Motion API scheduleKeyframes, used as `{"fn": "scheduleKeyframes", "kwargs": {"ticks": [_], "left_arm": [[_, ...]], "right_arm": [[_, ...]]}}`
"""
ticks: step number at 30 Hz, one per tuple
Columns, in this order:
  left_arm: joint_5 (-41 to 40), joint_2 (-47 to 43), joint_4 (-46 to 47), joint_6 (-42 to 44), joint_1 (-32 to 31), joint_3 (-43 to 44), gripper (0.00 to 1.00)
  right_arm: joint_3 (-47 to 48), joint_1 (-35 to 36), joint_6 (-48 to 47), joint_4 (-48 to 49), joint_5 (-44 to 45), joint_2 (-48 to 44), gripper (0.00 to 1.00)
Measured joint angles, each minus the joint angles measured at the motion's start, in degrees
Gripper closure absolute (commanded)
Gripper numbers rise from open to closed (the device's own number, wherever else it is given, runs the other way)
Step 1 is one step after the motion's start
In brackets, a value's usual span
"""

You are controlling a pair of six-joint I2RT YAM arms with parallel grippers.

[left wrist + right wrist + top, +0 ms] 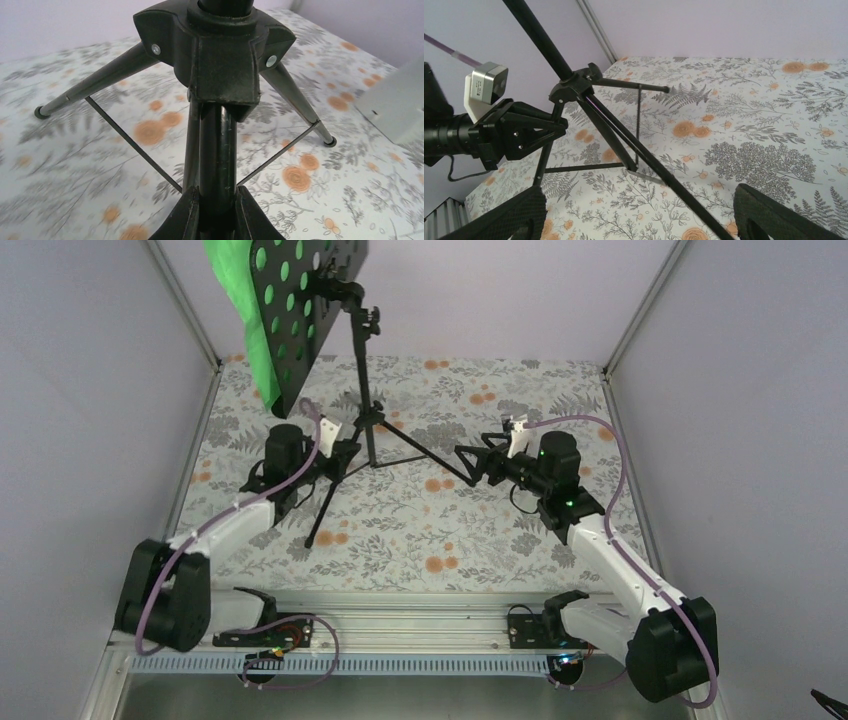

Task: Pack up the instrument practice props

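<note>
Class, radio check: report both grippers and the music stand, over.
Left gripper shut on a music stand leg. Right gripper open, straddling another leg. Stand upright, legs spread, green pages on desk. Nothing blocking.

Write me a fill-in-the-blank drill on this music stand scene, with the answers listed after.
The left gripper has its fingers shut on one ___ of the music stand.
The right gripper is ___, holding nothing.
The sheet-music pages hanging at the stand's top are ___ in colour.
Missing words: leg; open; green.
</note>
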Motion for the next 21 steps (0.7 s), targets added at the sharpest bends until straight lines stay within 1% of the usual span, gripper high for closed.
{"fn": "scheduleKeyframes", "kwargs": {"ticks": [3, 5, 8, 9, 11, 14, 17, 21], "left_arm": [[-7.52, -5.73, -1.99, -3.98, -0.87, -2.97, 0.98], [-12.9, -8.35, -2.69, -6.91, -2.58, -4.35, 0.98], [-23.5, -9.4, -3.13, -12.76, -7.28, -4.72, 0.98], [-24.26, -9.38, -3.1, -13.18, -8.48, -4.72, 0.98], [-31.01, -8.39, -3.45, -16.37, -12.7, -4.22, 0.98], [-39.01, -5.27, -4.48, -21.35, -18.67, -1.75, 0.98], [-45.42, -0.5, -5.09, -25.94, -23.82, 2.12, 0.98], [-51.98, 4.55, -5.42, -30.75, -28.87, 6.21, 0.98]], "right_arm": [[0.0, 0.66, 0.02, 0.04, 0.39, -0.17, 0.12], [0.0, 1.07, 0.09, 0.0, 0.7, -0.2, 0.12], [0.02, 2.1, 0.15, 0.0, 1.49, -0.17, 0.13], [0.02, 2.38, 0.22, -0.02, 1.79, -0.17, 0.13], [0.02, 3.39, 0.42, -0.13, 2.89, -0.15, 0.13], [0.13, 4.63, 0.57, -0.79, 4.17, -0.15, 0.13], [0.39, 5.64, 0.7, -1.64, 5.62, -0.15, 0.13], [0.42, 6.75, 0.98, -3.04, 7.52, -0.46, 0.12]]}}
